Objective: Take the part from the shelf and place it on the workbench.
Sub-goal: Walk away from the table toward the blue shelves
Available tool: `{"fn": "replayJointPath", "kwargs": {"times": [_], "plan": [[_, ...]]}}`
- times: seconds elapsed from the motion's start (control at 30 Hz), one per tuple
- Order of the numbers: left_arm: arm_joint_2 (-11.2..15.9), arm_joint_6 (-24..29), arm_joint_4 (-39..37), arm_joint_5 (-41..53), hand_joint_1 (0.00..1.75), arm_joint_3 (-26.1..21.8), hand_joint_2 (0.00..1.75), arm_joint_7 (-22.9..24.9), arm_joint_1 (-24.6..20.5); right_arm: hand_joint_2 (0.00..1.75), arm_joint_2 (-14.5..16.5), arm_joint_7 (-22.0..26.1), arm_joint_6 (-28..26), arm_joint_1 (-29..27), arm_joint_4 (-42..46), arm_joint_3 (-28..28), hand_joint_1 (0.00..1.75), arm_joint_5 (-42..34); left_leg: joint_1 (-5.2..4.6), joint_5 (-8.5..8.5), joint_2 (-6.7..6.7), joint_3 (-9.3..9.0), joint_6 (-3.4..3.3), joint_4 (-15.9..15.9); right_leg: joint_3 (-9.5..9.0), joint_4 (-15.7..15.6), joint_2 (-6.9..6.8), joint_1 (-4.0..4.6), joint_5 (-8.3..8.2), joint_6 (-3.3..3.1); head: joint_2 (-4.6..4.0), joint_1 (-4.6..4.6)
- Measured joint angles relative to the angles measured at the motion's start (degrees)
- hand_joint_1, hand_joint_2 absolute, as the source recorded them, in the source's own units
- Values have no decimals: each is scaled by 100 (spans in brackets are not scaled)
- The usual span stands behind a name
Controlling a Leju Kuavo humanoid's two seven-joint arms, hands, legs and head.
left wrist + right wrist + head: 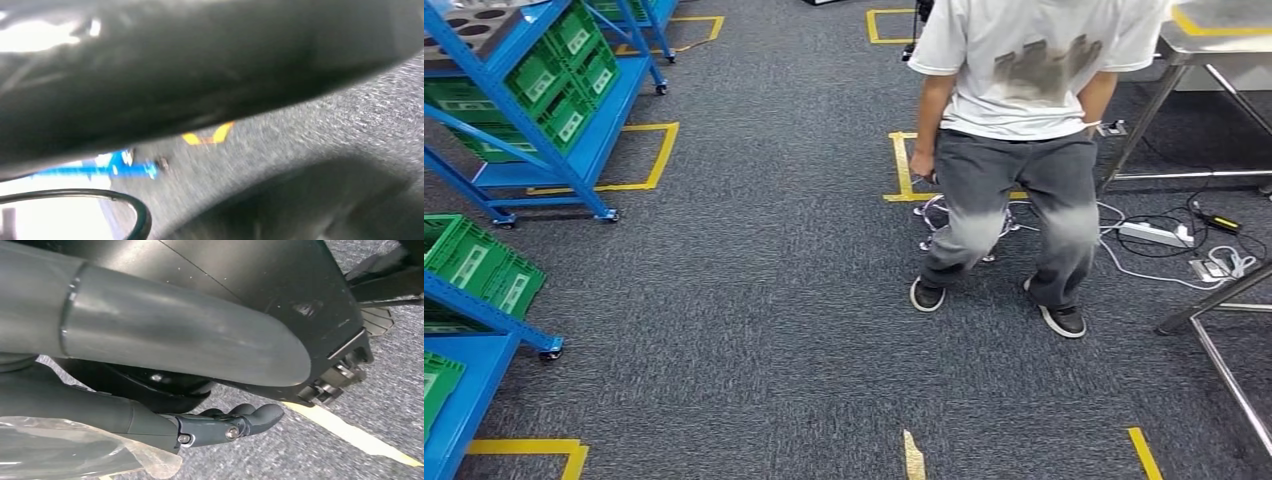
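The right hand (150, 405) hangs beside the robot's body over grey carpet (754, 330); its thick grey thumb runs across the right wrist view, its darker fingers (235, 422) lie curled together, and a clear plastic bag (75, 450) sits against them, though I cannot tell whether the hand grips it or what it holds. The left wrist view is blurred and dark, so the left hand's state cannot be told. In the head view, yellow tape marks (914, 455) lie on the carpet nearest the robot. To the left stands a blue shelf (464, 400) with green bins (479, 265). Further on, a person (1014, 150) in a white shirt and grey trousers stands facing the robot, near a white power strip (1159, 233) and tangled cables on the floor. A metal bench (1214, 45) stands at the far right. At the far left a second blue shelf (574, 150) carries more green bins (564, 90) and a grey tray (469, 25) with round holes on top.
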State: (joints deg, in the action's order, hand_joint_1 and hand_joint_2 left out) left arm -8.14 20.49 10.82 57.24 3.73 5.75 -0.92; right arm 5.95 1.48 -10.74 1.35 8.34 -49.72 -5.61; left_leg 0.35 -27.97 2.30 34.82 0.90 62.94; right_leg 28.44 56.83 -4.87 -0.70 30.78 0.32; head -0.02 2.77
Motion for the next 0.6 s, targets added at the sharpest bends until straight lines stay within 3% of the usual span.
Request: {"fn": "replayJointPath", "kwargs": {"times": [0.07,0.13,0.17,0.23,0.3,0.37,0.4,0.43,0.5,0.53,0.6], "plan": [[0,64,0,-240,0,-179,0,-37,-24,0,-1,-12,-8,0,-1,0,0,-5,-46,59,198,-186,-72,-388,-35,3,-108,37,49,64,1,-5],[6,89,0,-287,0,-297,0,-45,-24,0,-1,-20,-9,9,-2,-1,0,-3,-65,35,126,-173,-156,-409,-84,-11,-223,54,78,124,1,-9],[5,101,0,-289,0,-336,0,-43,-13,0,-1,-23,-7,17,-2,-1,0,-2,-58,42,60,-172,-189,-423,-90,1,-186,46,110,155,0,-15],[-12,122,0,-290,0,-395,0,-26,-9,0,-1,-18,-1,37,-2,-1,0,-2,-30,66,-67,-178,-257,-453,30,279,107,23,314,206,0,-42],[-44,135,0,-290,0,-435,0,6,-24,0,-1,-6,4,45,-2,-1,0,-4,-19,75,-202,-170,-302,-460,404,1025,410,12,672,220,0,-70],[-64,138,0,-292,0,-470,0,31,-31,0,-1,-3,8,49,-2,-1,0,-7,-26,71,-352,-171,-318,-458,748,1646,470,16,840,217,0,-71],[-68,133,0,-293,0,-487,0,35,-29,0,-2,-6,9,50,-2,-1,0,-9,-28,70,-436,-180,-319,-456,791,1658,479,17,748,209,0,-71],[-69,123,0,-293,0,-503,0,35,-27,0,-2,-10,11,49,-2,-1,0,-10,-29,68,-525,-192,-318,-455,728,1442,499,16,546,196,0,-71],[-73,106,0,-293,0,-526,0,16,-28,0,-3,-17,19,43,-2,-1,0,-13,-33,63,-698,-210,-301,-449,445,693,690,6,86,157,0,-70],[-75,103,0,-293,0,-533,0,3,-33,0,-2,-17,23,37,-2,-1,0,-15,-36,61,-772,-202,-283,-437,315,363,816,-6,-35,138,0,-69],[-81,110,0,-293,0,-546,0,-16,-35,0,0,-17,26,28,-2,-1,0,-20,-25,79,-890,-151,-218,-428,188,100,965,-11,-47,117,0,-66]]}}
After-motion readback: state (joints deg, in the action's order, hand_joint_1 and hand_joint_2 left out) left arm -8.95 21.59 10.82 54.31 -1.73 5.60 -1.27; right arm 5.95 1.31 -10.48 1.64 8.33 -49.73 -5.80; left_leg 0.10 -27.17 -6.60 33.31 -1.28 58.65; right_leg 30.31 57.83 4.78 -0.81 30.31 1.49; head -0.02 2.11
